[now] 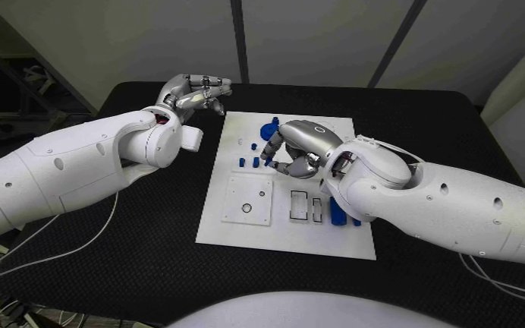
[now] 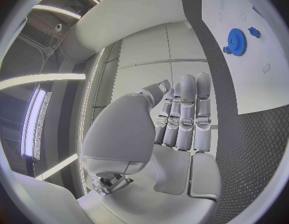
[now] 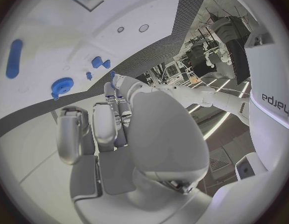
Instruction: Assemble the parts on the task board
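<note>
Board [image 1: 287, 241] is lying mid-table [image 1: 143, 267], white, long side running near to far.

L hand [image 1: 197, 94] is hovering just off the board's far-left corner, over bare table, not touching the board. L wrist view: fingers [image 2: 185, 114] are lying straight, side by side, thumb alongside, nothing in them; hand is empty and not clenched.

R hand [image 1: 297, 148] is sitting over the board's far-middle part, back of hand up, fingers curling down and toward the robot. R wrist view: fingers [image 3: 104, 127] are bending in close together above the board, with a blue bit [image 3: 111, 76] showing at one fingertip. Can't tell if it's pinching that bit or just touching it; can't tell the grip.

Blue parts: a gear [image 3: 62, 85] is lying flat on the board just beyond the R hand, also showing in the L wrist view [image 2: 236, 41] with a small piece [image 2: 254, 33] beside it. Small pegs [image 1: 248, 162] are sitting in a row on the board, just left of the R hand. A long bar [image 3: 14, 58] is lying flat, well apart from the gear. More blue pieces [image 1: 341, 212] are standing near the board's right edge, by the R forearm.

Near half of board: a square white plate [image 1: 248, 200] w/ a small hole is sitting left, and slot cut-outs [image 1: 299, 204] are beside it to the right.
</note>
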`<state>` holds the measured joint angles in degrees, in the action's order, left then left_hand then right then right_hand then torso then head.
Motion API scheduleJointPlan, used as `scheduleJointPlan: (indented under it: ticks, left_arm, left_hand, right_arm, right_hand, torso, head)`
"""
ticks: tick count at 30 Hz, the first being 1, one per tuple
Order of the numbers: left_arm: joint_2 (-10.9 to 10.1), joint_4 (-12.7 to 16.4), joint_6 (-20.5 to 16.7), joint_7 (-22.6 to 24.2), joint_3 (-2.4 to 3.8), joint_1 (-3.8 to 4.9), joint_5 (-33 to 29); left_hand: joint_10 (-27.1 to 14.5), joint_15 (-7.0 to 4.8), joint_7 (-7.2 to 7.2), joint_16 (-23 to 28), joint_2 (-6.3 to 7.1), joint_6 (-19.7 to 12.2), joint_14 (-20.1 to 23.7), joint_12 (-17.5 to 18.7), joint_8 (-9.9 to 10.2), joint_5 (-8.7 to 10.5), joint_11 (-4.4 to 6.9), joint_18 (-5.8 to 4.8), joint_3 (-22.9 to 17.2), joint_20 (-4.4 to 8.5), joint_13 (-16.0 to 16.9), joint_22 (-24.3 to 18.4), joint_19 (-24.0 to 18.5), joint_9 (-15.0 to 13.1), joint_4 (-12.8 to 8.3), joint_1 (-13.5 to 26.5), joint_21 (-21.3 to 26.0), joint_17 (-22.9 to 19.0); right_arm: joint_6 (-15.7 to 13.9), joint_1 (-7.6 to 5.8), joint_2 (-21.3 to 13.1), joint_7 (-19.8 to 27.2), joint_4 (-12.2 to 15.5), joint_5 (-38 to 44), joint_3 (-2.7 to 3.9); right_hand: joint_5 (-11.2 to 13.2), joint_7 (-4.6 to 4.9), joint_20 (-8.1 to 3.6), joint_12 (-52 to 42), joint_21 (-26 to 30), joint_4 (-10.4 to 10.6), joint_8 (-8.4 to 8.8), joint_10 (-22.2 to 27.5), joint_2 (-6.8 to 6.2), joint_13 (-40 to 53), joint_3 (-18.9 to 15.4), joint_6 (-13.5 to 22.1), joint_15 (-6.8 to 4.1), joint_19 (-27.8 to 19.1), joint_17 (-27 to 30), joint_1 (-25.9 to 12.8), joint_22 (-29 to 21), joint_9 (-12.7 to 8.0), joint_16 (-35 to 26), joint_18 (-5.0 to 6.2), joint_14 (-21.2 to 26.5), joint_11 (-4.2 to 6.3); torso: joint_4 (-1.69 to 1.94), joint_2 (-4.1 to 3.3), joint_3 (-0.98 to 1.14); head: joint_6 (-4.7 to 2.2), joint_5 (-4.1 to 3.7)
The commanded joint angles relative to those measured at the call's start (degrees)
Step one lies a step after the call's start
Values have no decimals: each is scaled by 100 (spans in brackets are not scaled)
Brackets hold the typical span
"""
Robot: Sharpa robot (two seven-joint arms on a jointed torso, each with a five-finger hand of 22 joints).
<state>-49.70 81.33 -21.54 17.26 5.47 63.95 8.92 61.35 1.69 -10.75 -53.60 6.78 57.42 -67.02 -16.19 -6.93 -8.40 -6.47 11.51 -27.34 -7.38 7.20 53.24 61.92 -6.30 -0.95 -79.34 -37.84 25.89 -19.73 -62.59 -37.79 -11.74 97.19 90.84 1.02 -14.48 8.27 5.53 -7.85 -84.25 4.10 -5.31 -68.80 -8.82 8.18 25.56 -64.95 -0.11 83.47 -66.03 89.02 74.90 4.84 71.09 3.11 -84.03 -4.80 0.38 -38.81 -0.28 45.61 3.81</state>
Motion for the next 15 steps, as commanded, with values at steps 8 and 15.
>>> scheduleJointPlan:
  ticks: [8,15]
  left_arm:
    - [39,10,32,15,6,10,127]
    - [54,13,41,24,6,10,137]
  left_hand:
    - [-59,-5,-7,37,-40,-20,51,-29,-28,10,-3,-102,10,13,7,-3,-11,7,-40,-49,22,-9]
    - [-62,-4,-9,38,-39,-22,53,-31,-29,11,-5,-102,15,12,7,-3,-12,8,-40,-46,23,-12]
  right_arm:
    - [188,137,255,214,-211,-23,-160]
    - [328,150,301,229,-316,-6,-193]
  right_hand:
    - [-23,13,11,-2,-20,1,-5,-112,2,3,42,-33,-44,15,1,-68,718,3,26,-88,-179,62]
    - [-25,16,12,4,-22,-6,-1,-106,8,2,51,-28,-42,17,1,-74,722,1,27,-89,-179,59]
  torso:
    - [-2,0,5]
    - [-14,-2,6]
  head:
    - [109,191]
    - [167,240]
